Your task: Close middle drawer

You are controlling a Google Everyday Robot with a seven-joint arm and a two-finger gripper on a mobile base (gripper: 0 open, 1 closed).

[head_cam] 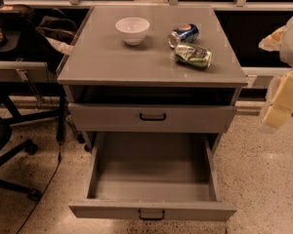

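L edge: black chair (pixel 2 145). Cabinet top (pixel 107 65): white bowl (pixel 132 29), blue can (pixel 183 34), crushed green can (pixel 193 55) just beside it. Top drawer (pixel 107 118) nearly in. Middle drawer (pixel 102 210) pulled far out, front toward cam. R edge: gripper (pixel 278 108) beside cabinet, apart from it; wide open, holding nothing.

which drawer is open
The middle drawer, the lower of the two in view: pulled far out, empty inside showing. The top drawer above it is pushed in. The gripper hangs at the right edge, touching neither.
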